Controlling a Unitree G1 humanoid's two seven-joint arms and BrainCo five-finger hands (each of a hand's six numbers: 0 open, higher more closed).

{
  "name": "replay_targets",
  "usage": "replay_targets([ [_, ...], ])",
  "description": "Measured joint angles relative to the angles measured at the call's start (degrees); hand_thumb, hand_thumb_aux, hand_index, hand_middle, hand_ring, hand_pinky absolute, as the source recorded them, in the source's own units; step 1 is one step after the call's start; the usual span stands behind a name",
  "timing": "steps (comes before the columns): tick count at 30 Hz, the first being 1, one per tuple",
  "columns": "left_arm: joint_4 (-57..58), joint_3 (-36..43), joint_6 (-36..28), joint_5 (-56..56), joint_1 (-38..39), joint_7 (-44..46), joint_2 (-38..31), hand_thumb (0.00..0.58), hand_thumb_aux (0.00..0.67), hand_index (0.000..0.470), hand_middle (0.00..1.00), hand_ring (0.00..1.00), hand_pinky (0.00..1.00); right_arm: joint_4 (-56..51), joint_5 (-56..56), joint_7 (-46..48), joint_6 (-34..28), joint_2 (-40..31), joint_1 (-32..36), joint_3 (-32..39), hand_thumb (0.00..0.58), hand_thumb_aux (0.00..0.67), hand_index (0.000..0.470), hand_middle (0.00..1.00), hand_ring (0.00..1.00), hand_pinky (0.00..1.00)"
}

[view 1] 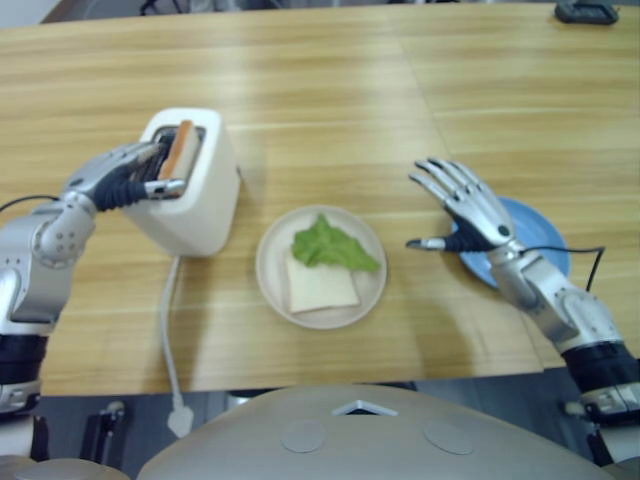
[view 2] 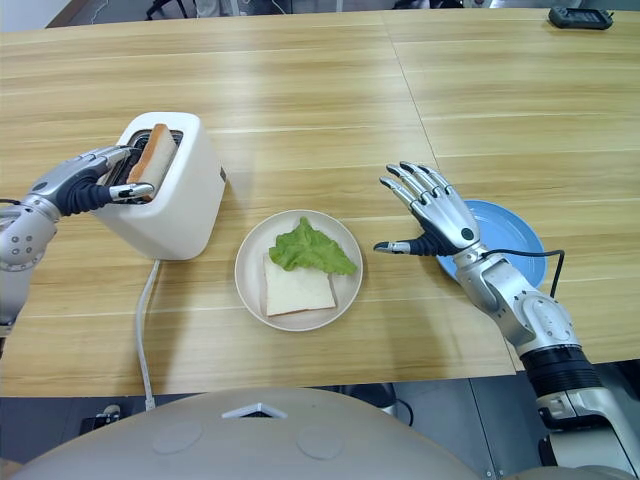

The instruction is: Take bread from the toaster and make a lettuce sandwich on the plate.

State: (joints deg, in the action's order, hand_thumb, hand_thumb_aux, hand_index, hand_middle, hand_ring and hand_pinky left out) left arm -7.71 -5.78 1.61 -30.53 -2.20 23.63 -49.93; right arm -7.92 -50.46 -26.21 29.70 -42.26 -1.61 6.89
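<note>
A white toaster point(view 1: 197, 197) stands at the left of the wooden table, with a slice of bread point(view 1: 179, 148) sticking up out of its slot. My left hand point(view 1: 135, 175) is at the toaster's top, its fingers open around that slice. To the right, a cream plate point(view 1: 273, 262) holds a slice of white bread point(view 1: 320, 285) with a green lettuce leaf point(view 1: 330, 246) lying on its far part. My right hand point(view 1: 465, 208) hovers open, fingers spread, right of the plate and above the edge of a blue plate point(view 1: 535, 240).
The toaster's white cable point(view 1: 170, 340) runs down over the table's front edge, ending in a plug. A dark object point(view 1: 587, 12) lies at the far right corner. Bare wood stretches across the back of the table.
</note>
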Motion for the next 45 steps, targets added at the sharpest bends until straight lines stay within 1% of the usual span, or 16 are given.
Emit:
replay_targets([
  [3,0.2,2.1,-0.1,-1.5,-1.6,0.0,0.6,0.0,0.0,0.0,0.0,0.0,0.0,0.0,-0.3,-0.4,-0.3,0.3,-0.3,0.1,0.0,0.0,0.0,0.0,0.0,0.0],
  [4,0.4,2.9,-0.2,-2.3,-2.2,-0.1,1.0,0.12,0.074,0.051,0.0,0.0,0.0,-0.1,-0.6,-0.6,-0.3,0.4,-0.3,0.1,0.0,0.0,0.0,0.0,0.0,0.0],
  [5,0.5,3.3,-0.2,-2.7,-2.6,-0.2,1.2,0.288,0.194,0.133,0.0,0.0,0.0,-0.1,-0.7,-0.6,-0.4,0.4,-0.4,0.1,0.0,0.0,0.0,0.0,0.0,0.0],
  [6,0.9,3.9,-0.3,-3.1,-3.2,-0.4,1.4,0.494,0.413,0.283,0.0,0.0,0.0,-0.1,-0.8,-0.8,-0.4,0.6,-0.4,0.1,0.0,0.0,0.0,0.0,0.0,0.0],
  [7,1.2,4.1,-0.4,-3.2,-3.7,-0.6,1.7,0.58,0.67,0.46,0.0,0.0,0.0,-0.2,-0.8,-0.9,-0.5,0.7,-0.4,0.1,0.0,0.0,0.0,0.0,0.0,0.0],
  [12,4.1,6.0,0.1,-4.4,-6.5,-2.3,2.8,0.58,0.67,0.46,0.0,0.0,0.0,-0.2,-1.0,-1.4,-0.7,1.3,-0.5,0.2,0.0,0.0,0.0,0.0,0.0,0.0],
  [21,9.7,7.2,1.5,-4.9,-8.7,-5.1,3.7,0.58,0.67,0.46,0.0,0.0,0.0,-0.2,-1.0,-1.9,-1.5,1.6,-0.6,0.4,0.0,0.0,0.0,0.0,0.0,0.0],
  [28,12.6,6.9,2.1,-2.3,-9.9,-7.4,5.8,0.58,0.67,0.46,0.0,0.0,0.0,-0.2,-1.1,-2.5,-1.6,1.8,-0.6,1.5,0.0,0.0,0.0,0.0,0.0,0.0],
  [31,12.9,5.7,1.9,0.5,-10.1,-7.5,7.2,0.58,0.67,0.46,0.0,0.0,0.0,-0.2,-1.1,-2.8,-1.6,1.8,-0.6,1.8,0.0,0.0,0.0,0.0,0.0,0.0],
  [32,12.9,5.1,1.6,1.7,-10.2,-7.5,8.0,0.58,0.67,0.46,0.8,0.8,0.8,-0.2,-1.1,-2.8,-1.7,1.8,-0.6,1.8,0.0,0.0,0.0,0.0,0.0,0.0],
  [33,13.1,4.8,1.4,2.5,-10.5,-7.6,8.7,0.58,0.67,0.46,1.0,1.0,1.0,-0.2,-1.1,-2.9,-1.7,1.8,-0.6,1.8,0.0,0.0,0.0,0.0,0.0,0.0],
  [38,14.4,1.6,1.5,8.4,-12.8,-8.5,11.0,0.58,0.67,0.46,1.0,1.0,1.0,-0.2,-1.1,-2.9,-1.7,1.8,-0.5,1.9,0.0,0.0,0.0,0.0,0.0,0.0],
  [45,14.7,-1.0,1.5,13.8,-14.6,-9.2,12.5,0.58,0.67,0.46,1.0,1.0,1.0,-0.3,-1.1,-3.0,-1.7,1.9,-0.5,2.2,0.0,0.0,0.0,0.0,0.0,0.0],
])
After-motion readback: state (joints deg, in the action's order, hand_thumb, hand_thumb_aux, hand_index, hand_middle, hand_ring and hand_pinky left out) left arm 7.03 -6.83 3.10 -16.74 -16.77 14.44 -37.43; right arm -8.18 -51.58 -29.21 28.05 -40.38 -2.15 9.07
